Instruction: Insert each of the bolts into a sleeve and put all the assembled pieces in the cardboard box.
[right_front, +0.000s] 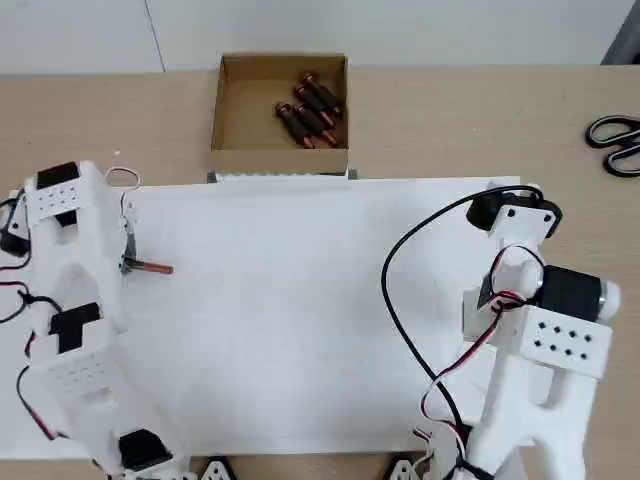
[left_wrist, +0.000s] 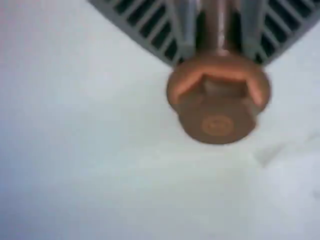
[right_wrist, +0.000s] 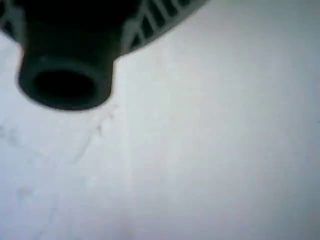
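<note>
left tool (right_front: 131, 263) is pinching a copper bolt (right_front: 156, 268) by its shank. the bolt is sticking out sideways over the left edge of the white sheet (right_front: 290, 330) that is covering the tabletop (right_front: 450, 120). in the left wrist view, the bolt's flanged hex head is facing the camera and the ribbed grey fingers (left_wrist: 182, 35) are pressing in on either side of the shank. whether the bolt is touching the sheet, i cannot tell.

over on the other side, right tool (right_wrist: 75, 20) is gripping a black sleeve (right_wrist: 65, 75), whose open bore is showing round and dark above the sheet. in the high view this arm is sitting at the far right corner of the sheet, well apart from the bolt, with a black cable (right_front: 400, 260) looping beside it.

at the far edge, the cardboard box (right_front: 232, 110) is lying open just beyond the sheet, with several assembled pieces (right_front: 310, 110) resting in its right half. scissors (right_front: 615, 145) are lying on the tabletop at the far right.
</note>
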